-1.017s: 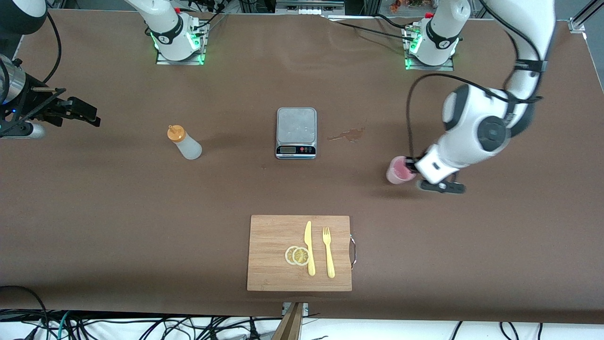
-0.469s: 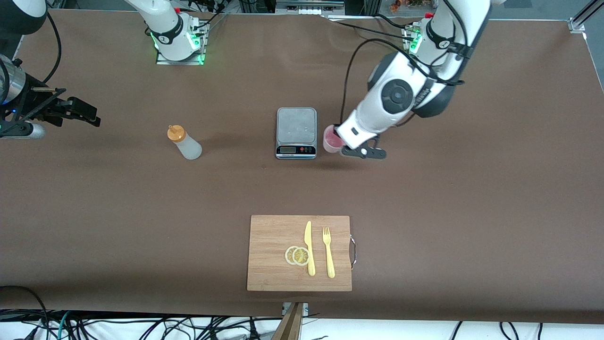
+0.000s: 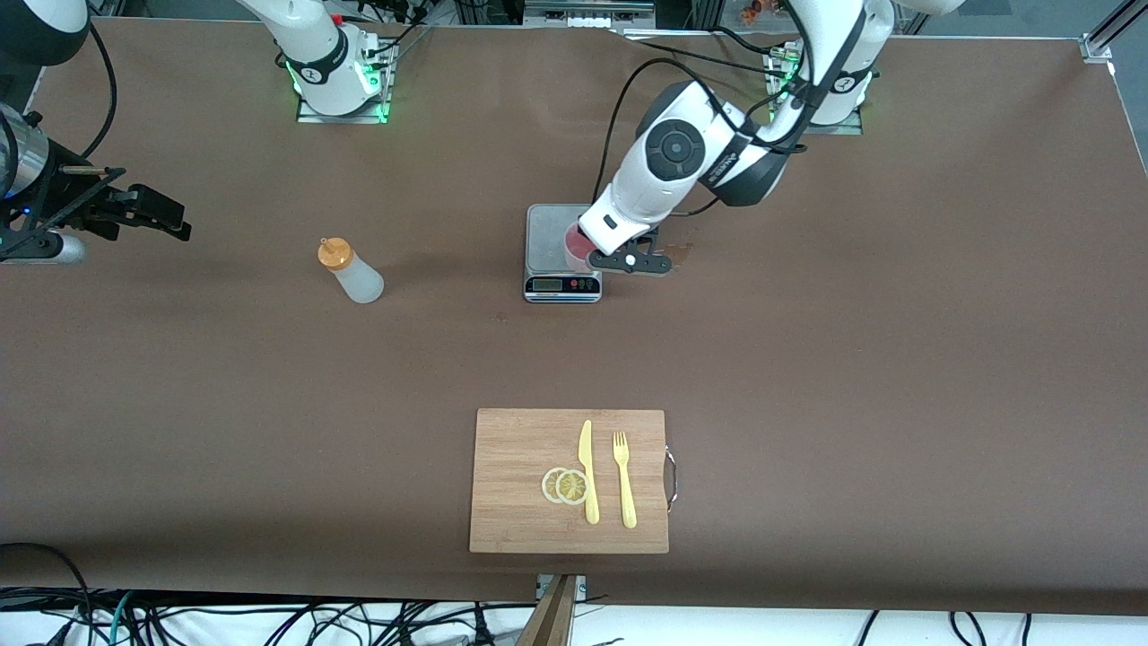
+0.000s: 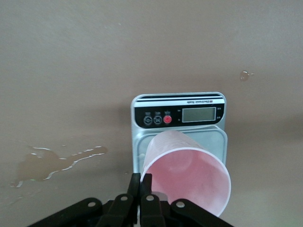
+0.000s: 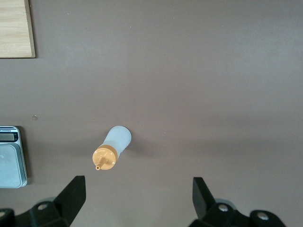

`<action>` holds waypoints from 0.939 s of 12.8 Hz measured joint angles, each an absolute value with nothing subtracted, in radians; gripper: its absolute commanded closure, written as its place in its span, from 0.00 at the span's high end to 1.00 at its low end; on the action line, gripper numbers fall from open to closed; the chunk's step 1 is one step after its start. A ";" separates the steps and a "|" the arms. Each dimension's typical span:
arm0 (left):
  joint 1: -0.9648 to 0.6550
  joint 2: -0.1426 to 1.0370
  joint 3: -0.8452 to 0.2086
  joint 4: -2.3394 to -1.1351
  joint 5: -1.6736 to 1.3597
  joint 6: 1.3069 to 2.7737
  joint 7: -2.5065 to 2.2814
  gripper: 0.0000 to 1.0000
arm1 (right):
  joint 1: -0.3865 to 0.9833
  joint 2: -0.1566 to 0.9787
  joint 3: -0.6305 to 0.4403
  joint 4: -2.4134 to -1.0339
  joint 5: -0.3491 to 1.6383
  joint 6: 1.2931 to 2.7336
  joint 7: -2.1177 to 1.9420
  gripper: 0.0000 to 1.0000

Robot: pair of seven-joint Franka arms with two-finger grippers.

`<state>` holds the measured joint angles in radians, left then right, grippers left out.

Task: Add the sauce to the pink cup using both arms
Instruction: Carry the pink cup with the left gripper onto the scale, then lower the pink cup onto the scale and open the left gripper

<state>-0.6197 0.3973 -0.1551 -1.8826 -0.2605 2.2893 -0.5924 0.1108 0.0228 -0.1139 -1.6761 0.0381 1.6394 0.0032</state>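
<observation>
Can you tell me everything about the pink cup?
The pink cup is small, see-through pale pink plastic, wider at its round rim, with no handle. It looks empty. It stands about upright, mouth up, over the scale. The left gripper is shut on its rim. Whether it sits on the scale or hangs just above it, I cannot tell.

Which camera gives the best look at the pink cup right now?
The left wrist view: the pink cup shows clearly in it, rim and inside visible, over the scale. The front view shows only a sliver beside the left gripper. The right wrist view misses it.
</observation>
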 measured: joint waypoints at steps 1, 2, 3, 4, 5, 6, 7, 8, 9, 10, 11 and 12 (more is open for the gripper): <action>-0.633 0.405 -0.155 -1.881 -0.261 2.299 -0.605 0.00 | 0.111 0.023 -0.114 -1.676 0.038 1.639 0.003 1.00; -0.642 0.410 -0.155 -1.879 -0.261 2.303 -0.608 0.00 | 0.111 0.023 -0.114 -1.676 0.038 1.639 0.003 1.00; -0.650 0.414 -0.155 -1.879 -0.261 2.308 -0.609 0.00 | 0.111 0.023 -0.114 -1.676 0.038 1.639 0.003 1.00; -0.656 0.418 -0.155 -1.879 -0.261 2.310 -0.610 0.00 | 0.111 0.023 -0.114 -1.676 0.038 1.639 0.003 1.00; -0.662 0.421 -0.154 -1.879 -0.261 2.310 -0.613 0.00 | 0.111 0.023 -0.114 -1.676 0.038 1.639 0.003 1.00; -0.668 0.425 -0.154 -1.879 -0.261 2.310 -0.617 0.00 | 0.111 0.023 -0.114 -1.676 0.038 1.639 0.003 1.00; -0.673 0.429 -0.154 -1.879 -0.261 2.310 -0.619 0.00 | 0.111 0.023 -0.114 -1.676 0.038 1.639 0.003 1.00; -0.676 0.433 -0.154 -1.879 -0.261 2.310 -0.621 0.00 | 0.111 0.023 -0.114 -1.676 0.038 1.639 0.003 1.00; -0.678 0.437 -0.154 -1.879 -0.261 2.310 -0.621 0.00 | 0.111 0.023 -0.114 -1.676 0.038 1.639 0.003 1.00; -0.679 0.440 -0.154 -1.879 -0.261 2.311 -0.621 0.00 | 0.111 0.023 -0.114 -1.676 0.038 1.639 0.003 1.00; -0.681 0.442 -0.154 -1.879 -0.261 2.311 -0.621 0.00 | 0.111 0.023 -0.114 -1.676 0.038 1.639 0.003 1.00; -0.683 0.445 -0.154 -1.879 -0.261 2.311 -0.621 0.01 | 0.111 0.023 -0.114 -1.676 0.038 1.639 0.003 1.00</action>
